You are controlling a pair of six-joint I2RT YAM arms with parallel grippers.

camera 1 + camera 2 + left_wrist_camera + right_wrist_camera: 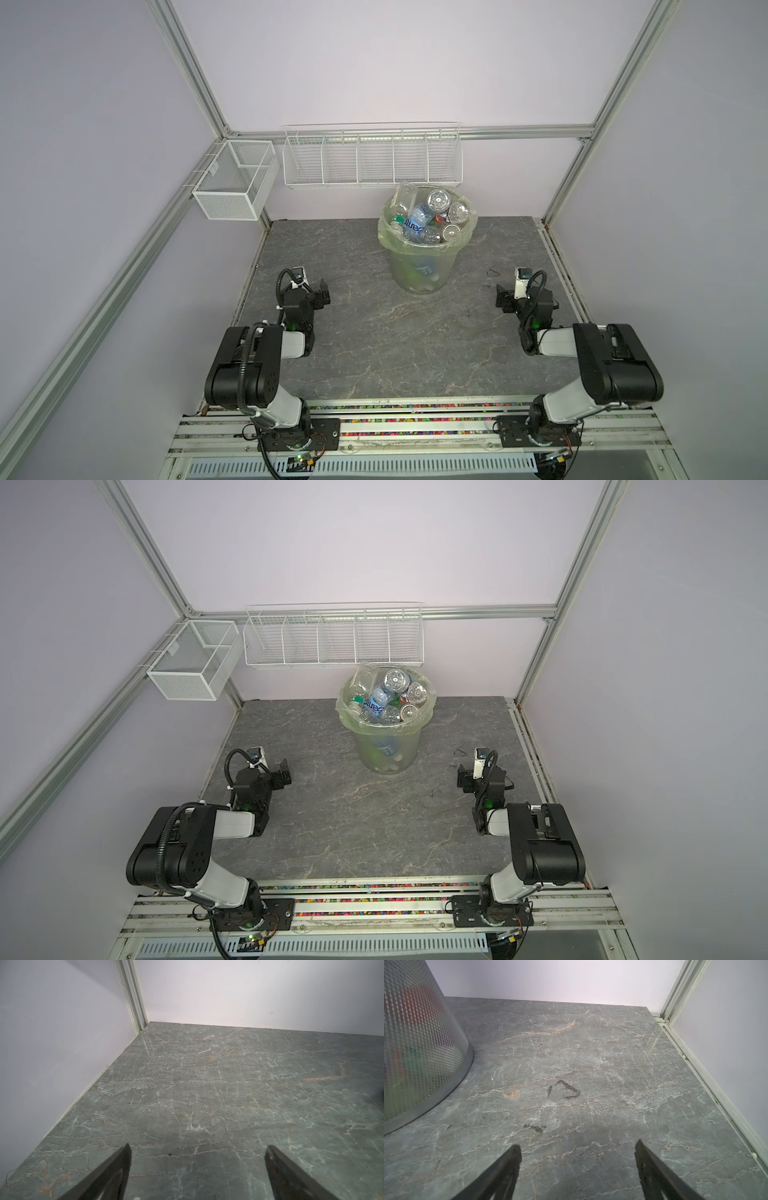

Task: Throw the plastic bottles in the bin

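The bottles (430,218) fill the bin (419,270) near the far edge of the table (374,340). The left gripper (198,1148) and right gripper (577,1145) gape wide, holding nothing, each near a side wall, with open tabletop between them.

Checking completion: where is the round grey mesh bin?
The round grey mesh bin with a pale-green liner stands centre-back in both top views, in front of the long white wire basket.

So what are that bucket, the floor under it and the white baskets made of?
The bin: grey mesh, seemingly metal, bottles show through its wall. The tabletop: grey veined stone look, slightly glossy; possibly printed laminate. The baskets: white-coated wire mesh, seemingly metal.
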